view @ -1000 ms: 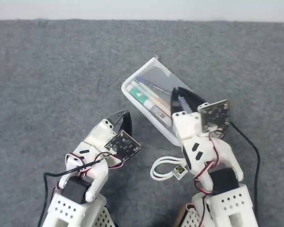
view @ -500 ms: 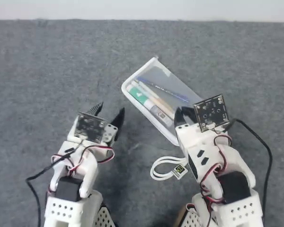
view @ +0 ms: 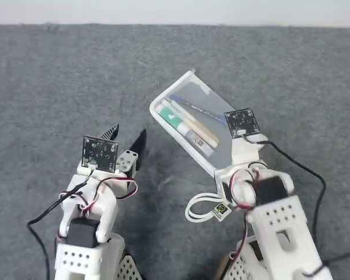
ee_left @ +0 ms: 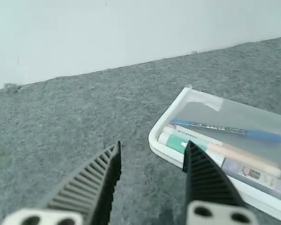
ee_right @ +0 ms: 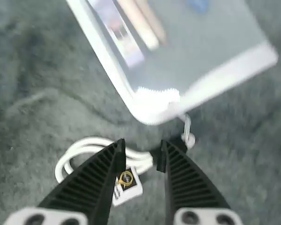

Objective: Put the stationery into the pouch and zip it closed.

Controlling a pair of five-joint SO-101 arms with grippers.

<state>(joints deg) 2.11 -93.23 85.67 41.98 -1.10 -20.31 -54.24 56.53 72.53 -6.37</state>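
A translucent pouch [view: 207, 119] lies slanted mid-table with a blue pen [view: 195, 107], a green-capped marker [view: 174, 118] and other pens inside. My left gripper [view: 126, 134] stands open, apart from the pouch and to the left of its end. In the left wrist view, the left gripper [ee_left: 152, 157] has carpet between its jaws and the pouch [ee_left: 234, 136] just past one of them. My right arm [view: 245, 154] rises over the pouch's near corner. My right gripper [ee_right: 140, 149] is narrowly open above a white cord [ee_right: 82, 150], just short of the pouch corner and its zip pull [ee_right: 187, 132].
The looped white cord [view: 201, 208] carries a small tag [view: 223, 209] and lies between the two arm bases, in front of the pouch. Grey carpet [view: 58, 81] covers the table up to a pale wall [ee_left: 131, 28] at the back.
My left gripper has swung left and opened. My right gripper has drawn back from over the pouch to its near corner, now facing down at the cord.
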